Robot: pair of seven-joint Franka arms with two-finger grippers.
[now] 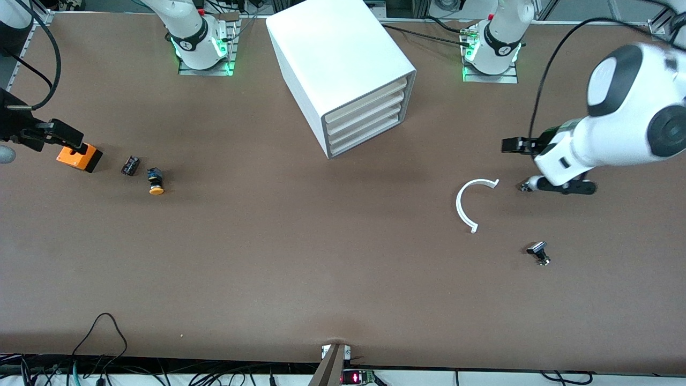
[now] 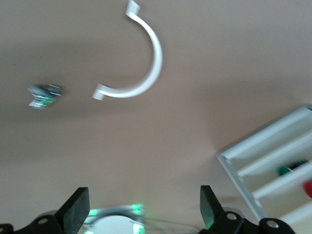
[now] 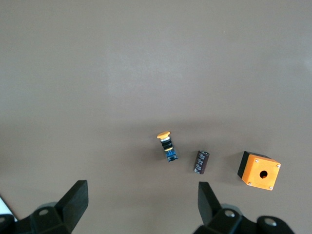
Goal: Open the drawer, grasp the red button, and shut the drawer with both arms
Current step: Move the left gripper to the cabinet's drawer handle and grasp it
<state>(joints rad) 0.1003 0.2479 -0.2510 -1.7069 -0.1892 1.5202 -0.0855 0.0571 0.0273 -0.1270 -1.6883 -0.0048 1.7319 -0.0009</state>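
Note:
The white cabinet (image 1: pixel 343 64) stands between the two arm bases. Its four cream-fronted drawers (image 1: pixel 367 115) are all pushed in and face the left arm's end. In the left wrist view the drawers (image 2: pixel 273 156) show from the front, and the button is only a red spot (image 2: pixel 308 187) inside one of them. My left gripper (image 1: pixel 522 165) (image 2: pixel 142 207) hangs open and empty over the table beside the white arc. My right gripper (image 1: pixel 32 142) (image 3: pixel 141 197) is open and empty above the orange box at the right arm's end.
A white arc (image 1: pixel 467 202) (image 2: pixel 141 63) and a small black part (image 1: pixel 538 252) (image 2: pixel 44 95) lie toward the left arm's end. An orange box with a hole (image 1: pixel 79 156) (image 3: pixel 259 170), a dark cylinder (image 1: pixel 130 165) (image 3: pixel 202 161) and an orange-capped button (image 1: pixel 156 181) (image 3: pixel 166 145) lie toward the right arm's end.

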